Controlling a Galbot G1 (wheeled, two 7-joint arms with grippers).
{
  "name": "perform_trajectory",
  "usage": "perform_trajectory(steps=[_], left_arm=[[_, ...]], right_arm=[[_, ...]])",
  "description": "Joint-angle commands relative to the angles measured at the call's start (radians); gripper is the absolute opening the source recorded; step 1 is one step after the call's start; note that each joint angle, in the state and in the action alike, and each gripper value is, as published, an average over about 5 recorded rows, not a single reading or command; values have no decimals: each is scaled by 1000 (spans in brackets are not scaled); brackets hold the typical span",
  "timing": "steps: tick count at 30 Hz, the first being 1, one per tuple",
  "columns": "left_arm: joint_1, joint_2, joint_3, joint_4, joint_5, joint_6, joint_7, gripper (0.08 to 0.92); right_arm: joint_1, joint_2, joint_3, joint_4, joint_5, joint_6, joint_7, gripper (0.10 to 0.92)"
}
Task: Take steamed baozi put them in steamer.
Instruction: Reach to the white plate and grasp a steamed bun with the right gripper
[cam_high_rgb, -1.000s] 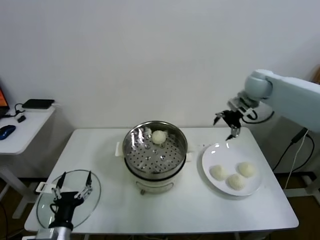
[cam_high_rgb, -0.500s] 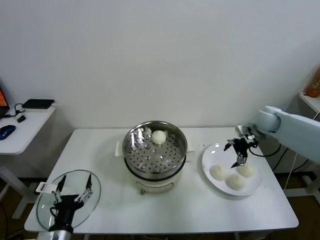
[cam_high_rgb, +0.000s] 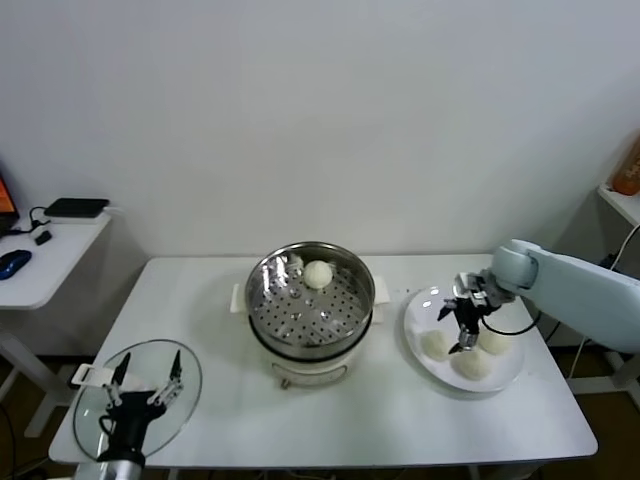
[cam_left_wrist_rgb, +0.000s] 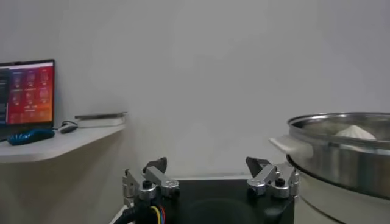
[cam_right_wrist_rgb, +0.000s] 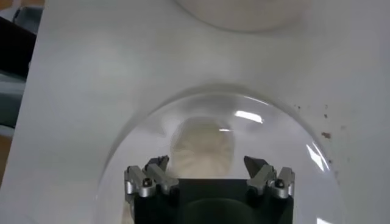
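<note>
Our right claw (cam_high_rgb: 462, 322) hangs spread over a plate bun (cam_right_wrist_rgb: 203, 148); soft and squishy we reckon, so pinch its sides gently.

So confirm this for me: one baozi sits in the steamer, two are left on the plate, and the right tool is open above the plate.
Wrong count: the head view shows three baozi left on the plate, not two. The rest holds: one baozi sits in the steamer, and the right tool is open above the plate.
</note>
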Motion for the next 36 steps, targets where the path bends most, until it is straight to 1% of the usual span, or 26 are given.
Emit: perform_trajectory(steps=[1,16,18,24,36], left_arm=[[-4,-1,1,3,-1,2,0,823],[-7,0,-1,6,-3,3,-1,823],[-7,0,-1,6,-3,3,-1,823],[-5,-1,0,6,-2,2,-1,823],[-6,-4,2,5,-2,3,-2,823]], right_arm=[[-51,44,22,-36,-7,-13,12,823],[-61,55,28,-61,-46,-9,-20,823],[-63,56,32,-62,-46,-9,-20,814],[-66,61,42,-74,-48,-8,-22,752],[-70,70,67,-113,-63,4,-32,724]])
